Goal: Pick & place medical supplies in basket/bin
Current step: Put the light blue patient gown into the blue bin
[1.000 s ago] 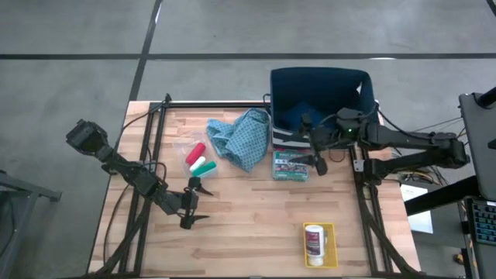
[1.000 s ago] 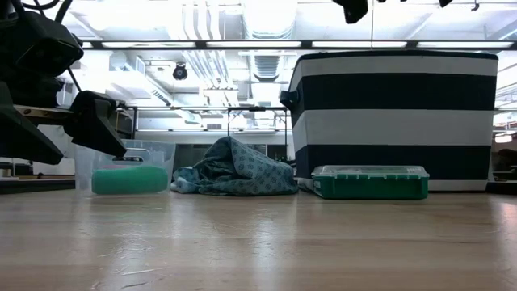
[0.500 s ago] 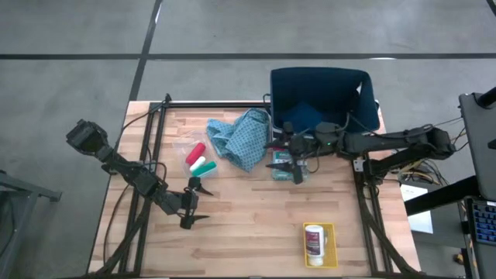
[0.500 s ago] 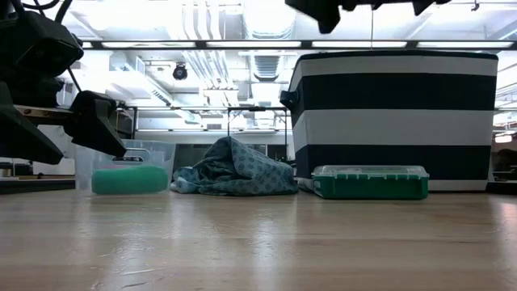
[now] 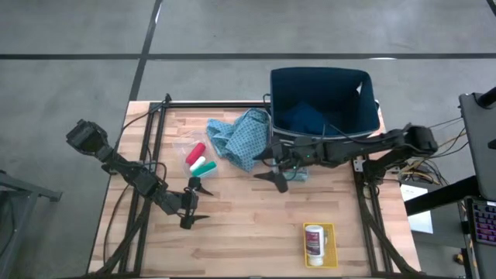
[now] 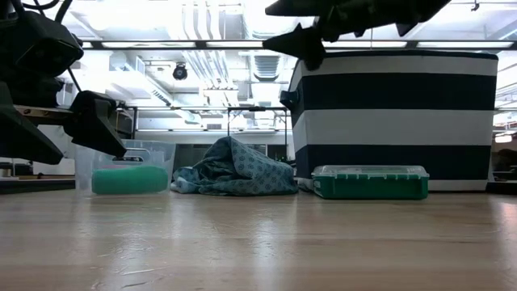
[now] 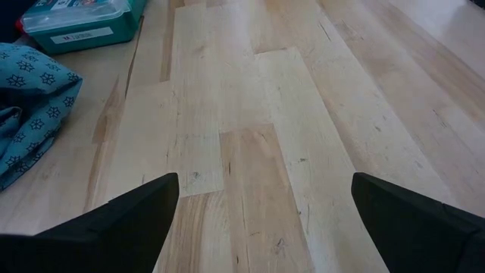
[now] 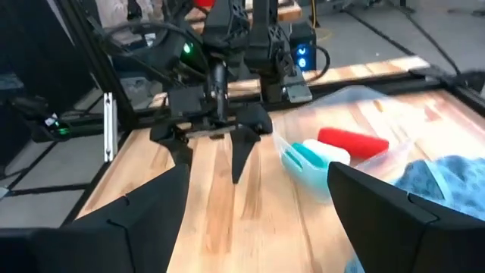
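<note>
Wooden table (image 5: 256, 225); grey floor (image 5: 232, 31) around; black metal frame (image 5: 209, 103) along table edge.

A wooden table (image 5: 248, 225) carries the lot — light-blue patterned cloth (image 5: 244, 138); red, green and white cylinders (image 5: 198, 160); green case (image 6: 370, 182); white pill bottle (image 5: 315, 242); striped bin (image 5: 322, 101).

From the high view we look straight down on the whole desk (image 5: 256, 225) from far above, and from the low view we look level across its top, very near the wood, into the room behind. The left wrist view faces down and forward, close over the planks, while the right wrist view looks across the desk toward the left tool (image 8: 216, 140). The patterned cloth (image 5: 246, 138) and the green box (image 6: 370, 182) appear in both the high and low views.
</note>
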Motion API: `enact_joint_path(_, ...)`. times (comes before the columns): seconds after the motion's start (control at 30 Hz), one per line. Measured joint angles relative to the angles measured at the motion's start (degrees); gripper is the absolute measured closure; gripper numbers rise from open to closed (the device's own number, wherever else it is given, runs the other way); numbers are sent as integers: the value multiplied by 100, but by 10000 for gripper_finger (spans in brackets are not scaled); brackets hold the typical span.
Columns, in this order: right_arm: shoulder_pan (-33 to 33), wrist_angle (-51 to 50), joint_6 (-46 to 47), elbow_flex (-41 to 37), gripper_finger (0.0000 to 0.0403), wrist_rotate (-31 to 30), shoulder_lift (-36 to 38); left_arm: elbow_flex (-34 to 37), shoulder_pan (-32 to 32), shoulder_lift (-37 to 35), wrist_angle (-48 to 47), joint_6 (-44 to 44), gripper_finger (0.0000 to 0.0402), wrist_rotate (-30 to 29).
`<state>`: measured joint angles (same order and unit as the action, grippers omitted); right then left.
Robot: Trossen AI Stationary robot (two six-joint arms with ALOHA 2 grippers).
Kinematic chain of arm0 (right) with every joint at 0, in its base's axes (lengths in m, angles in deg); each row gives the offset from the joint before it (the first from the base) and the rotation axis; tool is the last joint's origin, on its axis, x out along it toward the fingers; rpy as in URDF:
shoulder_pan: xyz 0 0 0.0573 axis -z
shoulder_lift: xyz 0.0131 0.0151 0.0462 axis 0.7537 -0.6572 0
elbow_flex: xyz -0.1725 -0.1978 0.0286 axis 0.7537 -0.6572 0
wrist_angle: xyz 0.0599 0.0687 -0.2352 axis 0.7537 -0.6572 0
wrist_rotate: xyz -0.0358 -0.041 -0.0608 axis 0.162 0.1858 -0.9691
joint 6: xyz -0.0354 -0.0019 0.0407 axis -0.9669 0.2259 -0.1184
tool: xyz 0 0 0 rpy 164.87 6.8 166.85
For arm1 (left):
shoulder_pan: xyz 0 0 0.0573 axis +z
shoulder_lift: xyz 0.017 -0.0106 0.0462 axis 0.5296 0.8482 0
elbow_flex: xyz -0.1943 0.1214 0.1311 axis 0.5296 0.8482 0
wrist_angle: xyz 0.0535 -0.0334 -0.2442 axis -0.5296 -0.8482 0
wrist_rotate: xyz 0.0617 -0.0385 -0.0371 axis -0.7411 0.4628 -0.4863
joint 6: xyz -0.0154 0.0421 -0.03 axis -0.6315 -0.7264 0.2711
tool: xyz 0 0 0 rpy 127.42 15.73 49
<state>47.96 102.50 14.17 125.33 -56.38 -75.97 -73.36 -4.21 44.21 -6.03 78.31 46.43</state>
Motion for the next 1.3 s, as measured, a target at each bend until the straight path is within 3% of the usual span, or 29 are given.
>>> enact_joint_path(0.83,-33,187,-1060,10,93,-216,107,0,0,0,0,0,3,0)
enact_joint_path(1.3,-31,43,-883,4,105,-210,99,0,0,0,0,0,3,0)
